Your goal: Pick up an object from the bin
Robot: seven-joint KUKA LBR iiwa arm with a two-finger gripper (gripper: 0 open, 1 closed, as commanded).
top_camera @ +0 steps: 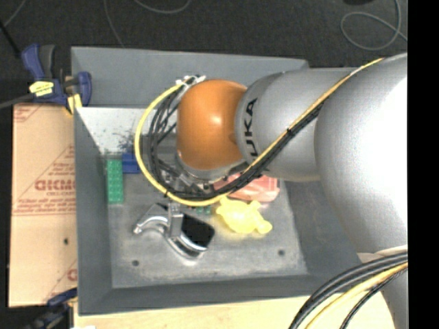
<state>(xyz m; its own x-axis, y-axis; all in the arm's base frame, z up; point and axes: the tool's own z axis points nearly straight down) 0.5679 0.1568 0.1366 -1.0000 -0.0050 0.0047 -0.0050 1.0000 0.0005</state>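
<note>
Several small things lie on the floor of the grey bin [288, 252], and the arm comes in from the right and covers much of its middle. The round orange cover [209, 125] on the wrist sits over the bin's centre, with yellow and black cables [145, 125] looping round its left side. Below it, the gripper [169, 218] is down close to the floor, a little left of centre and toward the near side. The wrist hides too much of it to tell whether it is apart or together, and nothing can be seen held in it.

A flat black object with a silvery rim [196, 234] lies nearest, just beside the gripper on its near right. A curved silvery piece [146, 223] juts out to the left at the same level; it cannot be told whether it belongs to the robot or lies loose. A soft-looking yellow lump [241, 218] rests to the right of the black object, close to it. A pink and red thing [259, 188] lies just beyond the lump, partly under the arm. Well apart, along the left wall, a green studded brick [114, 180] stands lengthwise, with a blue brick [131, 164] touching its far right corner.
</note>
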